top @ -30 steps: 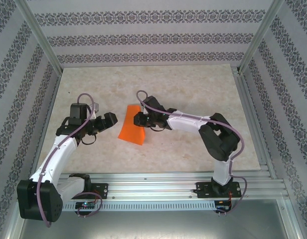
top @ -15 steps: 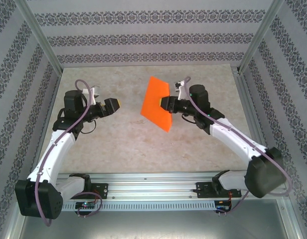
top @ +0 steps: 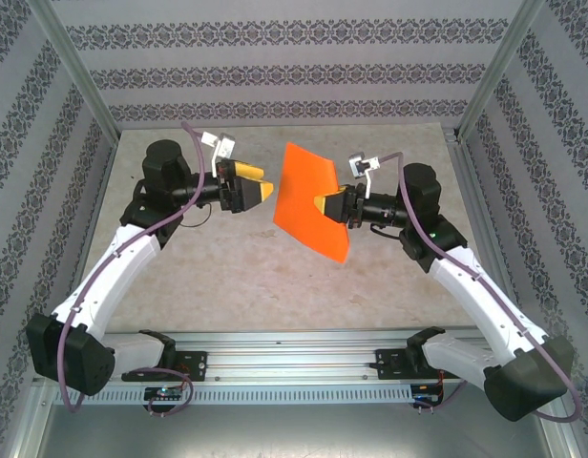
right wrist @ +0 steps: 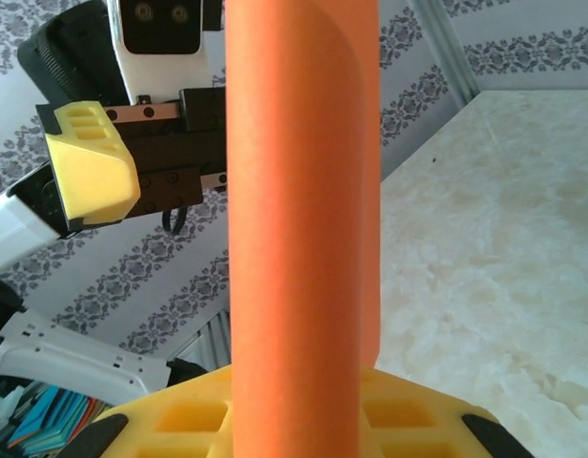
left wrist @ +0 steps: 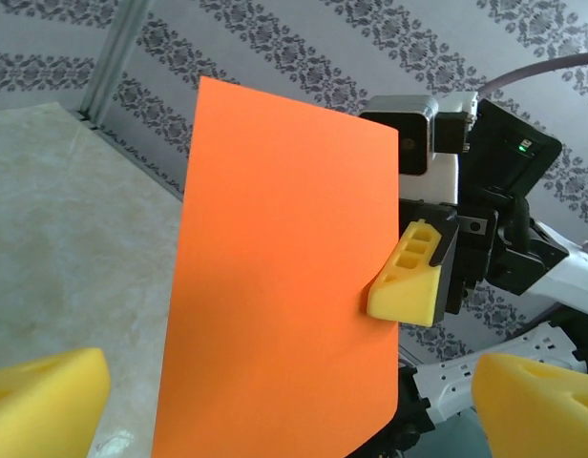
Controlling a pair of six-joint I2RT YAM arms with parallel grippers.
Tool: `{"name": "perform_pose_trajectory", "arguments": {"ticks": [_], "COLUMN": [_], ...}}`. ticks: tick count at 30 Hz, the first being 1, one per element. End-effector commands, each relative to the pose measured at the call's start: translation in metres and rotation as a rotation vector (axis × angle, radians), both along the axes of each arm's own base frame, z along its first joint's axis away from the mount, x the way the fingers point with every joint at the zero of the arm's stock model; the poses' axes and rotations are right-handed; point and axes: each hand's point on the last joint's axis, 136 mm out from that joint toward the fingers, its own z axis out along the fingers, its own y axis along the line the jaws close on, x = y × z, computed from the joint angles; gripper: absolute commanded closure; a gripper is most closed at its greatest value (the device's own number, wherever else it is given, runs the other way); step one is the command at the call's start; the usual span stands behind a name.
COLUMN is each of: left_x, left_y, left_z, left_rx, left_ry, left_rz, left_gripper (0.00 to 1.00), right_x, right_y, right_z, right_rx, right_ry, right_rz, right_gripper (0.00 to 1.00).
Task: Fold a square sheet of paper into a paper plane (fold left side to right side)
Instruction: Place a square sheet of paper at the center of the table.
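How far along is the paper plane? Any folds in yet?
Done: the sheet of paper is off the table, pinched at one edge by the right gripper. In hand: the left gripper, open, faces the sheet's free side without touching. Left: no clear crease shows, so the left-to-right fold and the plane shaping.

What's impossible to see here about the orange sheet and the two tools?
- Left wrist view: the orange sheet hides the right tool's far finger; the frame cuts off the sheet's lower corner.
- Right wrist view: the sheet covers one finger of the left tool.
- Top view: any creases are too faint.
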Motion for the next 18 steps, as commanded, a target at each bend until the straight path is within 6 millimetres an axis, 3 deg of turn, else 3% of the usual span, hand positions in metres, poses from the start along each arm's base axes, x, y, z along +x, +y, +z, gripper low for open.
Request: {"name": "perform_pose_trajectory", "arguments": {"ticks": [1,12,15,18], "left_x": [-0.003,-0.028,-0.033,-0.032], "left_y": [-0.007,-0.032,-0.036,-0.038], "left_z": [0.01,0.005,0.003,0.0], "left_rx": [0.003,0.023,0.029,0.039], "left_ry": [-0.075,-0.107,-0.108,-0.103], "left_rz": [-0.048,-0.204,-0.233,-0.237], "left_gripper": [0.01,0.07,0.17,0.38], "right_x": [-0.02,-0.032,-0.028,-0.024], "right_y": [-0.002,0.0,0.0,-0.001], "right_z": [0.033,0.043,0.042,0.038], "right_rx": [0.039,0.077,0.071,0.057], "right_ry": [-0.102,-0.11,-0.109,-0.109], "right_rz": [0.072,0.126,0.112,0.089], "right_gripper": [0.78,0.78,0.78,0.78]}}
